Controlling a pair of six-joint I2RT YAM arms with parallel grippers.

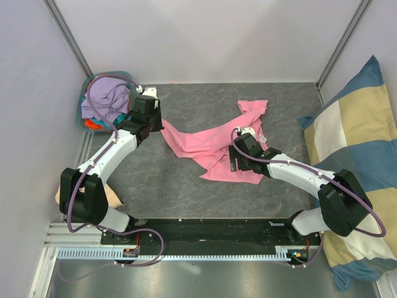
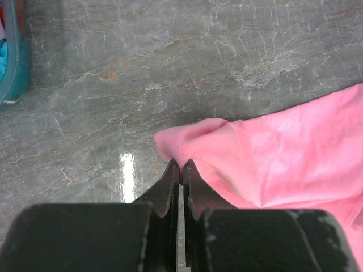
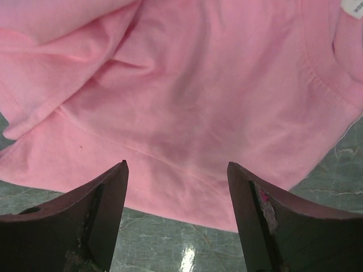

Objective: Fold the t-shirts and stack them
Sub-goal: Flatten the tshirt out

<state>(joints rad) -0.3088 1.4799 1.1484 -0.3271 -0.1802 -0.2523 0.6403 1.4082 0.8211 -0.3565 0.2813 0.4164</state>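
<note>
A bright pink t-shirt (image 1: 211, 139) lies crumpled and spread across the middle of the grey table. My left gripper (image 1: 159, 126) is at the shirt's left corner and is shut on a pinch of pink cloth (image 2: 187, 144); its fingertips (image 2: 181, 165) meet on the fabric well above the table. My right gripper (image 1: 238, 141) hovers over the shirt's right part, near the hem. Its jaws (image 3: 177, 165) stand wide open with nothing between them, and the pink cloth (image 3: 187, 85) fills the view beyond. A white neck label (image 3: 353, 8) shows at the top right corner.
A teal basket (image 1: 82, 107) in the back left corner holds lavender (image 1: 108, 93), teal and orange t-shirts; its rim (image 2: 14, 62) shows in the left wrist view. A large blue-and-cream checked cushion (image 1: 356, 143) lies along the right side. Metal frame posts stand at the back corners.
</note>
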